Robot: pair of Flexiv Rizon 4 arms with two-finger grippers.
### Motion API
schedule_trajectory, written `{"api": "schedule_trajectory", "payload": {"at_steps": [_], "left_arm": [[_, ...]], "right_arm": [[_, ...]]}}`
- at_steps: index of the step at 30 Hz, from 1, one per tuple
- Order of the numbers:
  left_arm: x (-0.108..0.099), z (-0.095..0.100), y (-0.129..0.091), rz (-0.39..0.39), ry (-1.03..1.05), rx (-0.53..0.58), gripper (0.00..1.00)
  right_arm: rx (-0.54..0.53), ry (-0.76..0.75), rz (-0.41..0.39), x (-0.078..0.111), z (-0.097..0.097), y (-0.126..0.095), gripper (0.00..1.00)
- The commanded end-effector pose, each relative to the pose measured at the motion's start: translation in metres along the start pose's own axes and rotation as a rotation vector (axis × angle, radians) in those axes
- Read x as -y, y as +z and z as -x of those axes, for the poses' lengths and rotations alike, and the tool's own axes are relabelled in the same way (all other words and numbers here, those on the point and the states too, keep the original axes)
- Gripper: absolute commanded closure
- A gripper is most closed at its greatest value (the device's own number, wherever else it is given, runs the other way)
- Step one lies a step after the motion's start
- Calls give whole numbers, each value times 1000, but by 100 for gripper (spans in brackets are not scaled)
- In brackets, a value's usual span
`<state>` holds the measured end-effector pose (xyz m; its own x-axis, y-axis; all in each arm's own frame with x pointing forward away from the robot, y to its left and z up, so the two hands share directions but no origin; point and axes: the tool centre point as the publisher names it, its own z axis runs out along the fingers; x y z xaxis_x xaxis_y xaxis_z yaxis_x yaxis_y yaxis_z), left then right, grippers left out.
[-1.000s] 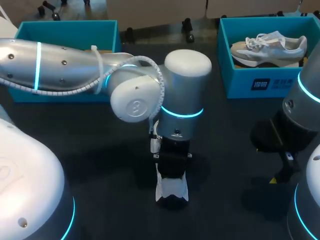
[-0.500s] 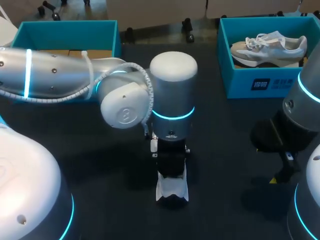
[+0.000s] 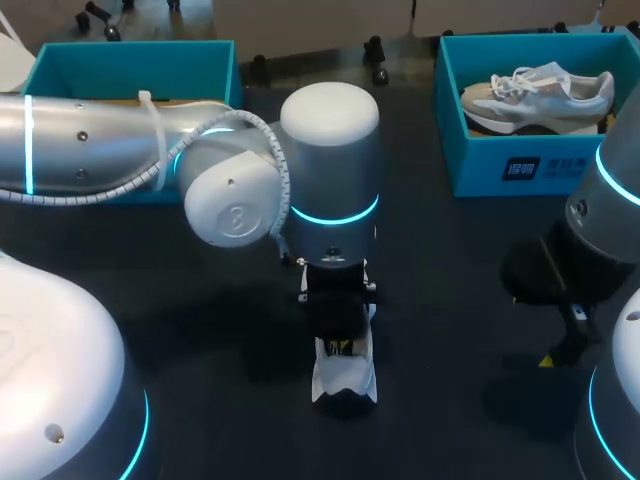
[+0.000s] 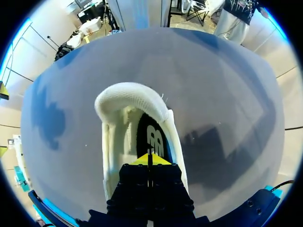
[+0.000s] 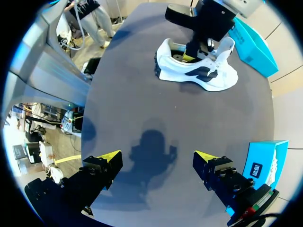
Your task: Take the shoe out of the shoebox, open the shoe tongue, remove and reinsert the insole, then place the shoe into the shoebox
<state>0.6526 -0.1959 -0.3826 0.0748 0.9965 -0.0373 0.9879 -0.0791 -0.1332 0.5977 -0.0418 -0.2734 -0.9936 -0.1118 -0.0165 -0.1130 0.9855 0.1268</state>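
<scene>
Left wrist view: left gripper (image 4: 148, 160) reaches into the white shoe (image 4: 128, 101), its yellow tips pressed together
Shoe stands on the dark surface (image 5: 142, 113), near the middle, well apart from the teal shoebox (image 3: 130, 65); right gripper (image 5: 156, 156) hangs over bare surface, fingers spread wide, holding nothing.

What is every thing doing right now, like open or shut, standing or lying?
white shoe: standing on its sole, outside the boxes.
left pincer: shut, tips down in the white shoe's opening.
right pincer: open, holding nothing.
right shoebox: open, grey shoe inside.
left shoebox: open, inside partly hidden.
</scene>
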Motion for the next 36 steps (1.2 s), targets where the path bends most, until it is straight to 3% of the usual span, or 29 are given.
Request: {"api": "schedule_trajectory", "payload": {"at_steps": [1, 10, 19, 26, 36], "left_arm": [[-1, 8, 17, -4, 8, -40, 100], [-10, 9, 29, 48, -28, -62, 100], [-15, -1, -2, 81, -58, -31, 100], [-10, 0, -23, 151, -77, 23, 100], [-9, 3, -30, 182, -89, 46, 100]], "right_arm": [[2, -1, 0, 0, -1, 1, 0], [2, -1, 0, 0, -1, 1, 0], [2, -1, 0, 0, -1, 1, 0], [2, -1, 0, 0, -1, 1, 0], [2, -1, 0, 0, -1, 1, 0]]}}
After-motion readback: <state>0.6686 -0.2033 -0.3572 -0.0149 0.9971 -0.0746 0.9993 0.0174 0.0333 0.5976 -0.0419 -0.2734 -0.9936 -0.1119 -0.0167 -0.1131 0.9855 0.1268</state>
